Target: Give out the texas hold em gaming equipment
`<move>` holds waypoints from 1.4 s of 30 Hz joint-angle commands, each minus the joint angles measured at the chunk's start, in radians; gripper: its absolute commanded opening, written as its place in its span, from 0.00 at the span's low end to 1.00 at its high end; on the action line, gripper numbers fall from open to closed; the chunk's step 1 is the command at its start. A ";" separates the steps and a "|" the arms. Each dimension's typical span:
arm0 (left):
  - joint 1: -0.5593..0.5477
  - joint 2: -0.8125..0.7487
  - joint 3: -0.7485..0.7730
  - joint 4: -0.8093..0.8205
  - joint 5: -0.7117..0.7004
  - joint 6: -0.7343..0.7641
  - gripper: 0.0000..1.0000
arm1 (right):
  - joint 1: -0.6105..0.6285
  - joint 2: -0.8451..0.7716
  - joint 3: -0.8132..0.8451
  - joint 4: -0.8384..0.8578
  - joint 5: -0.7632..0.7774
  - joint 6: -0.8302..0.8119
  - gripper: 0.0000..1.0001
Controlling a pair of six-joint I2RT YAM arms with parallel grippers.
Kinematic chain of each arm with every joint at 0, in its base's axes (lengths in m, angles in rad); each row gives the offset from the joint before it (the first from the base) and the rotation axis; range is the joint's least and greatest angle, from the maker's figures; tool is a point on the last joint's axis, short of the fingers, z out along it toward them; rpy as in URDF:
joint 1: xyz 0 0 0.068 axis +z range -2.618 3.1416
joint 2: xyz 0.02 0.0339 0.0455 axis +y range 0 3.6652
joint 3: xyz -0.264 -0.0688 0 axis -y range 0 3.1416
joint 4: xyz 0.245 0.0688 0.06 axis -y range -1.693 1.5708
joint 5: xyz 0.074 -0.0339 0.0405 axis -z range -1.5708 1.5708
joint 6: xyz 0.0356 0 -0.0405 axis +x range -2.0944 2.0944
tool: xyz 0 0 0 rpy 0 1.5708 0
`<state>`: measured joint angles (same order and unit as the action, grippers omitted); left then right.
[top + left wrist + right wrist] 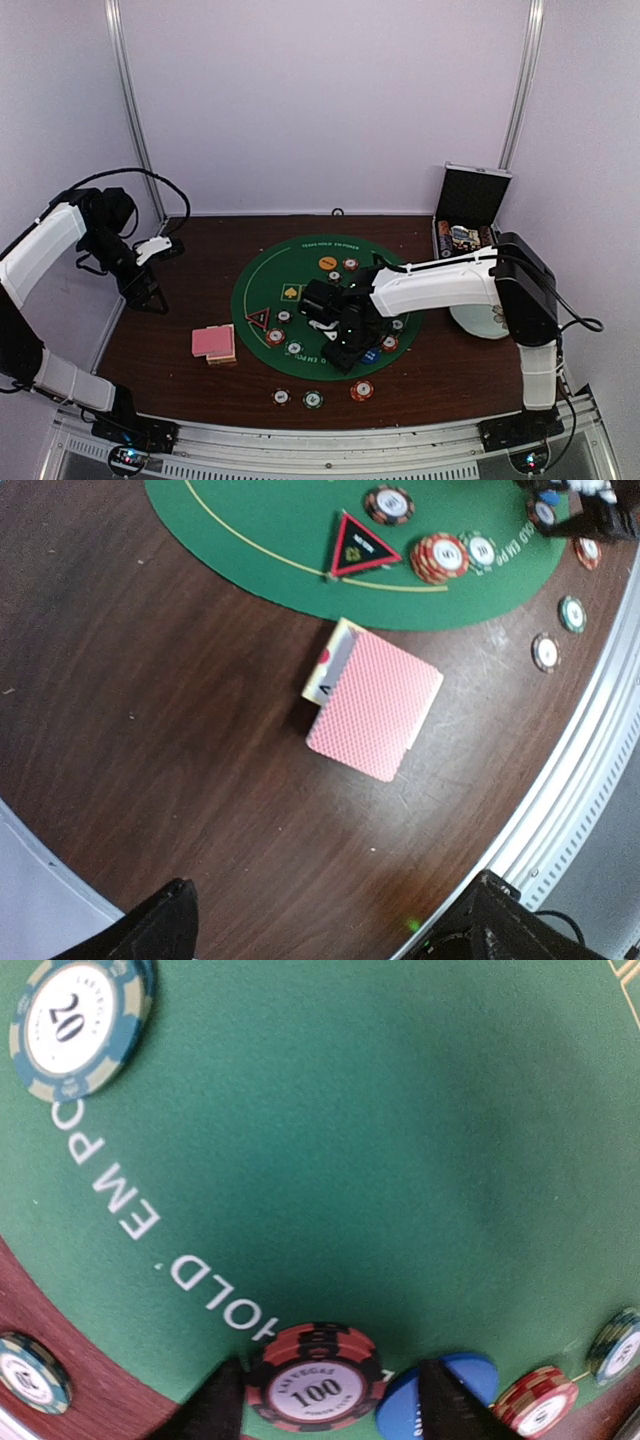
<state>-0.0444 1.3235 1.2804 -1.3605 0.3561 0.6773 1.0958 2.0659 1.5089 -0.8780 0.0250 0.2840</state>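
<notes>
A round green poker mat [300,270] lies mid-table with several striped chips on it. My right gripper [350,352] is low over the mat's near edge, open, its fingers either side of a red "100" chip stack [317,1390]. The left finger [215,1410] is at the stack's side. The blue dealer disc [478,1373] lies just behind the right finger [440,1410]. A pink-backed card deck [213,343] lies on the wood left of the mat, and also shows in the left wrist view [380,705]. My left gripper [145,290] is open and empty, raised over the table's left side.
Three chips [313,399] lie on the wood near the front edge. A black triangle marker [360,548] and a red chip stack [438,558] sit on the mat's left part. An open black-and-silver case [470,215] and a pale plate [478,325] are at the right.
</notes>
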 commanded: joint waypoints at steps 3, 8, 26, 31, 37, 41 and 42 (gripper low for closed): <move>-0.065 0.006 -0.119 0.065 -0.094 0.121 0.97 | -0.009 -0.010 -0.012 0.008 0.022 0.029 0.78; -0.138 0.009 -0.178 0.123 -0.129 0.136 0.98 | -0.009 -0.076 0.018 -0.007 0.032 0.052 0.82; -0.317 0.056 -0.363 0.394 -0.238 0.112 0.98 | -0.092 -0.320 -0.053 0.182 -0.101 0.234 1.00; -0.326 0.059 -0.380 0.420 -0.216 0.133 0.98 | -0.116 -0.348 -0.092 0.230 -0.137 0.262 1.00; -0.333 0.077 -0.387 0.446 -0.202 0.144 0.97 | -0.125 -0.358 -0.104 0.242 -0.143 0.273 1.00; -0.337 0.079 -0.397 0.465 -0.182 0.148 0.97 | -0.126 -0.356 -0.107 0.241 -0.145 0.276 1.00; -0.338 0.079 -0.401 0.471 -0.177 0.150 0.97 | -0.125 -0.356 -0.106 0.240 -0.146 0.276 0.99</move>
<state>-0.3740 1.3964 0.8967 -0.9321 0.1383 0.8043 0.9752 1.7504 1.4139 -0.6567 -0.1127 0.5472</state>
